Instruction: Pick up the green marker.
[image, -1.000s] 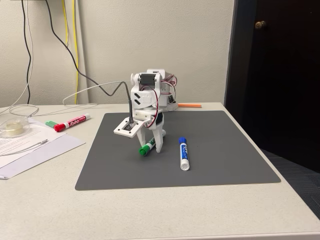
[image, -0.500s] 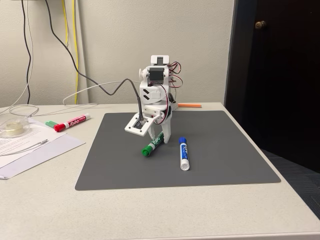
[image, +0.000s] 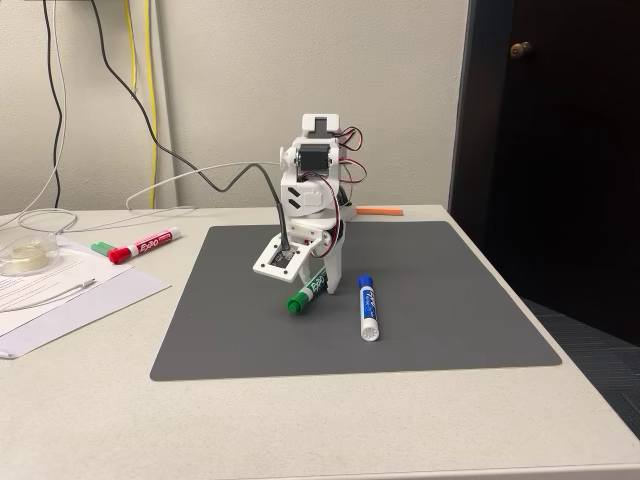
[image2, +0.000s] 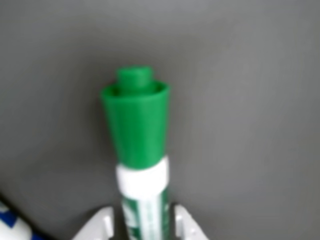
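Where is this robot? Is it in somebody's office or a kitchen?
Probably an office or workroom, not a kitchen. The gripper works over a gray mat on a plain desk, with dry-erase markers like the green marker, printed papers and cables on the wall.

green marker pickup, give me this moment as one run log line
phase: grasp | gripper: shut on green marker | marker: cap end tilted down over gray mat | nearby: blue marker on mat, untouched

green marker, white barrel, green cap, tilted cap-down over grey mat
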